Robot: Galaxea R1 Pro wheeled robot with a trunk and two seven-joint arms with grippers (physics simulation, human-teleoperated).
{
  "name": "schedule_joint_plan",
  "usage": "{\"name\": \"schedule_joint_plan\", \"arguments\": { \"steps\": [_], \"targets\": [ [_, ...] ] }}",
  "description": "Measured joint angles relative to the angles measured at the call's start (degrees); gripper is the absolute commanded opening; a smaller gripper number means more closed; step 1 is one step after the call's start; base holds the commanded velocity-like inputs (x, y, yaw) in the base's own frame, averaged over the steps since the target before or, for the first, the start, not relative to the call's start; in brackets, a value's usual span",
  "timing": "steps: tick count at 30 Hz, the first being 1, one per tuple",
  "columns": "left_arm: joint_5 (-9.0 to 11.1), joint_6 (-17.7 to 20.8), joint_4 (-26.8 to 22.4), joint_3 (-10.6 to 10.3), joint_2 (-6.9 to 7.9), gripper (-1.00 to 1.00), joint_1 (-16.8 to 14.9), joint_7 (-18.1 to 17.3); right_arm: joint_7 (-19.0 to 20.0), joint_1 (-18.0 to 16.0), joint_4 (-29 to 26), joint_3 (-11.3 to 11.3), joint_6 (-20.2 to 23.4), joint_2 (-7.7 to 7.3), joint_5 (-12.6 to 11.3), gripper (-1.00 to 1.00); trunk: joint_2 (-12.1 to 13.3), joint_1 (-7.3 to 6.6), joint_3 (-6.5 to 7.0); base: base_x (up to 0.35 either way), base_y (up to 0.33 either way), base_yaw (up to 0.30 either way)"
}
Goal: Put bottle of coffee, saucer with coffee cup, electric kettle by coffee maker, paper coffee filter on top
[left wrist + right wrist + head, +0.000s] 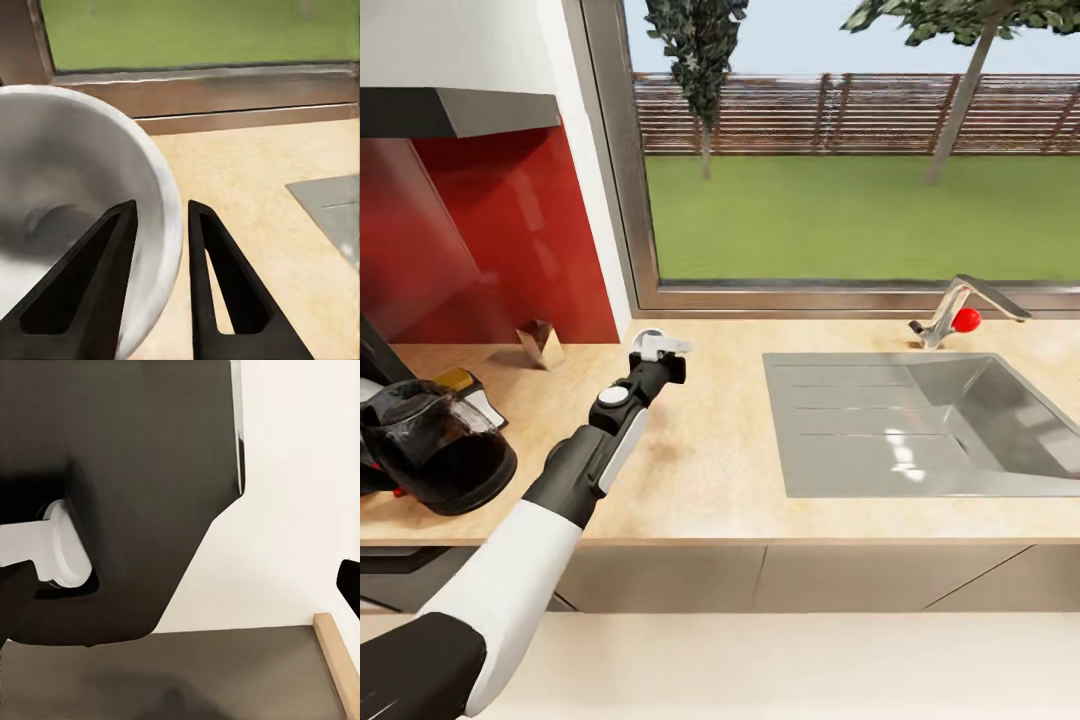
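Left gripper [658,348] is out over the countertop [720,450], near the window wall. In the left wrist view its two black fingers [97,300] straddle the rim of a white round dish [67,202]: one finger inside the bowl of it, the other outside, rim wall between. Pinched on the rim, judging by how narrow the gap is. Deep, so likely the cup rather than the saucer; cannot be sure from this angle

In the head view the dish shows as a small white patch at the gripper tip, at 1 o'clock from the left arm's wrist

Coffee maker [430,445] with dark glass carafe sits at the counter's far left, about 8 o'clock from the gripper. A small brown folded thing [540,342] stands between them, nearer the red backsplash [510,240]; identity unclear

Sink [920,420] and faucet [960,310] lie at 3 o'clock, well apart

Key relation: target spot beside the coffee maker lies down-left of the held dish; left arm is the nearer one and already holds it. Judged next need: carry toward 8 o'clock, keep dish level

Right gripper: cannot tell its state
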Motion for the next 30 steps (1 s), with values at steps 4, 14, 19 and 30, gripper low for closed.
{"name": "schedule_joint_plan", "arguments": {
  "steps": [4, 14, 19, 30],
  "targets": [
    [0.1, 2.6, -1.1, 0.0, 0.11, -1.00, 0.0, 0.0, 0.0, 0.0, 0.0, 0.0, 0.0, 0.00, -0.1, 1.00, 0.0, 0.00, -0.01, 0.000, 0.000, 0.000],
    [0.2, 3.6, -5.0, -0.2, 0.41, -1.00, 3.3, -0.1, 0.0, 0.0, 0.0, 0.1, 0.0, 0.00, 0.0, 1.00, 0.4, -0.22, 1.02, 0.000, 0.000, 0.000],
    [0.2, 3.6, -7.8, -0.2, 0.42, -1.00, 5.9, -0.1, 0.0, 0.0, 0.0, 0.1, 0.0, 0.00, 0.0, 1.00, 2.4, -1.32, 2.37, 0.000, 0.000, 0.000],
    [0.2, 3.3, -20.7, 0.1, 3.82, -1.00, 17.3, -0.1, 0.0, 0.0, -0.1, 0.1, -0.1, 0.00, 0.0, 1.00, 4.8, -2.65, 4.43, 0.000, 0.000, 0.000]
  ]
}}
